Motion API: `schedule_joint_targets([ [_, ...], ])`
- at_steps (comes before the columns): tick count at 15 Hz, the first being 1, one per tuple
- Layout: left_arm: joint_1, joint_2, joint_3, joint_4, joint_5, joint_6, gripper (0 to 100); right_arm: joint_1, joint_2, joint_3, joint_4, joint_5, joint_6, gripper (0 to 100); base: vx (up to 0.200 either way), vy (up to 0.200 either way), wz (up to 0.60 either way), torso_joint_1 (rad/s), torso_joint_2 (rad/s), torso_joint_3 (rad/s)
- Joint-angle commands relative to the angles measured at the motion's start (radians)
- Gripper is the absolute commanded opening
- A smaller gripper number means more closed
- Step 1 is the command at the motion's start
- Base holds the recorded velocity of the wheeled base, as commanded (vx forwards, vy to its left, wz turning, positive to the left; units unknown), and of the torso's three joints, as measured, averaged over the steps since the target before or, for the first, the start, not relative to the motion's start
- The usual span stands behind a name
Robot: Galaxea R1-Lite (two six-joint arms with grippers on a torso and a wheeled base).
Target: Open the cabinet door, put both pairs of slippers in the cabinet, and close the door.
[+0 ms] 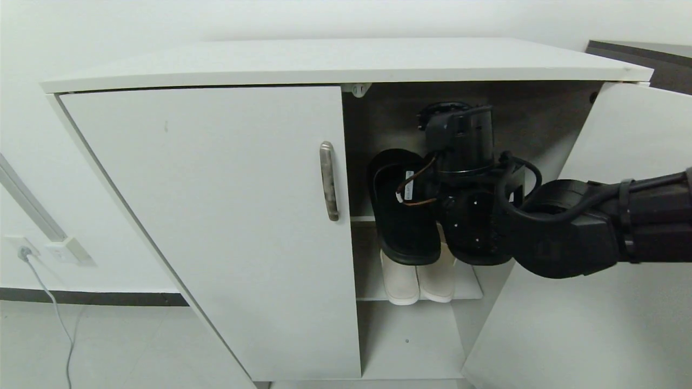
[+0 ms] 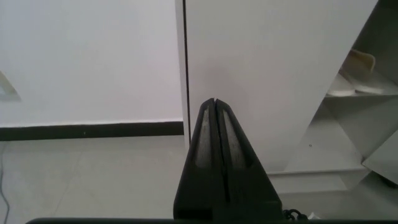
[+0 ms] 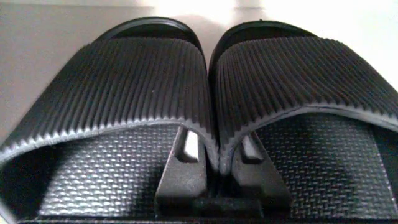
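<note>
The white cabinet (image 1: 346,59) stands against the wall. Its left door (image 1: 216,216) is closed and has a metal handle (image 1: 328,181) near its right edge. Its right door (image 1: 567,324) is swung wide open to the right.

The right gripper (image 3: 217,155) is inside the open right half of the cabinet. Its fingers (image 3: 177,183) are nearly closed, pinching the inner edges of the black slippers (image 1: 405,216) so the two are pressed together side by side. This pair hangs steeply tilted, with toes up toward the far wall and heels down.

Just below the heels, the white slippers (image 1: 416,278) lie side by side on a shelf (image 1: 470,289), heels toward the near side. The black heels overlap the white pair in the head view, and whether they touch cannot be told.

The left gripper (image 2: 214,109) is outside the cabinet, low in front of the closed left door and above the floor (image 2: 93,180). Its fingers (image 2: 204,149) are pressed flat together with nothing between them.
</note>
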Motion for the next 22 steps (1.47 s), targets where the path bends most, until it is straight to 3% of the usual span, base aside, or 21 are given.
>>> schedule_joint_targets([
  [1, 0.000, 0.000, 0.000, 0.000, 0.000, 0.000, 0, -0.029, 0.056, -0.062, 0.008, 0.004, -0.002, 0, 0.000, 0.000, 0.00, 0.000, 0.00, 0.000],
  [13, 0.000, 0.000, 0.000, 0.000, 0.002, 0.000, 0, -0.124, 0.206, -0.376, 0.180, 0.057, -0.002, 0, 0.000, 0.000, 0.00, 0.000, 0.00, 0.000],
  [21, 0.000, 0.000, 0.000, 0.000, 0.002, 0.000, 0, -0.130, 0.228, -0.399, 0.190, 0.076, -0.002, 0, 0.000, 0.000, 0.00, 0.000, 0.00, 0.000],
  [22, 0.000, 0.000, 0.000, 0.000, 0.002, 0.000, 0, -0.130, 0.228, -0.399, 0.190, 0.076, -0.002, 100, 0.000, 0.000, 0.00, 0.000, 0.00, 0.000],
])
